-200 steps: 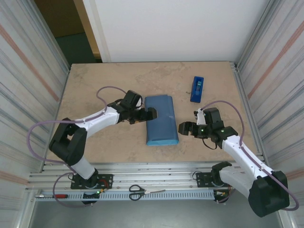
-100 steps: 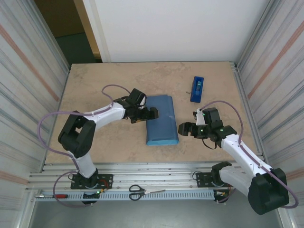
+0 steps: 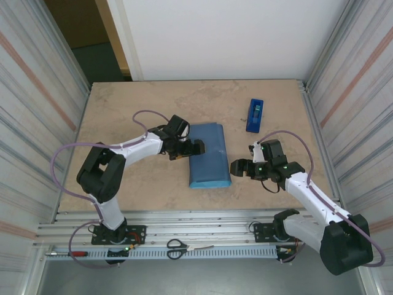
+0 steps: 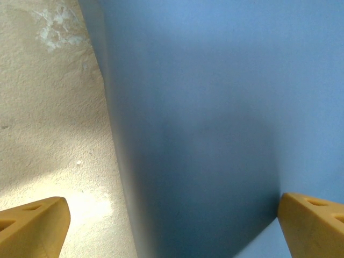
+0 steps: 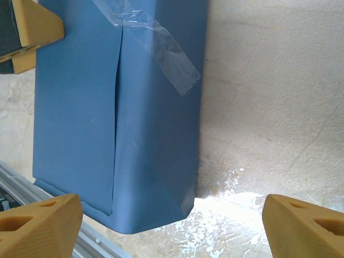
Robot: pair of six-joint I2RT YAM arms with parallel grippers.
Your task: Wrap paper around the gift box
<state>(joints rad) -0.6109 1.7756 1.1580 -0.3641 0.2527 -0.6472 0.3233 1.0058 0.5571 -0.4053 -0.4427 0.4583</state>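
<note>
Tape dispenser [image 3: 255, 115] beyond paper [image 3: 207, 154], scissors [image 3: 177, 248] on near rail [image 3: 209, 230]

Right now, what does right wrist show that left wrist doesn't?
Right wrist: clear tape stuck across the paper overlap seam, the wrap's near end, and a metal rail past it. Left wrist: the left gripper open, one fingertip over the table, the other over the wrap. Both: blue paper lying on the tan table.
</note>
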